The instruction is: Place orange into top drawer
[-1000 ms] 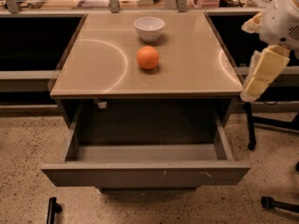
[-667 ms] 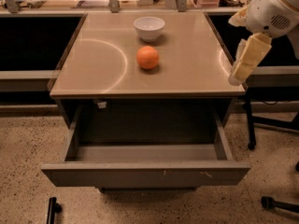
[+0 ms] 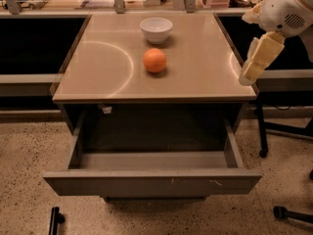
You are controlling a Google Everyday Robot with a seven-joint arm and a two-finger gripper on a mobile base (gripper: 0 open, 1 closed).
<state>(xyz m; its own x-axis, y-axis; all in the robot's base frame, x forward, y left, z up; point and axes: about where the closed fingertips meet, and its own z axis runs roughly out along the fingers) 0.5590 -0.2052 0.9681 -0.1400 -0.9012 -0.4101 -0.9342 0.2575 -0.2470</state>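
White arm reaches in from upper right. Cream gripper (image 3: pixel 247 75) hangs tilted over tan tabletop's (image 3: pixel 195 77) right edge; it is open. Round orange fruit (image 3: pixel 154 60) sits well apart, leftward.

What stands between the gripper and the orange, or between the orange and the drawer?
Nothing visible. Bare tabletop separates the gripper, at the right edge, from the orange; the bowl sits behind it; the drawer stands open.
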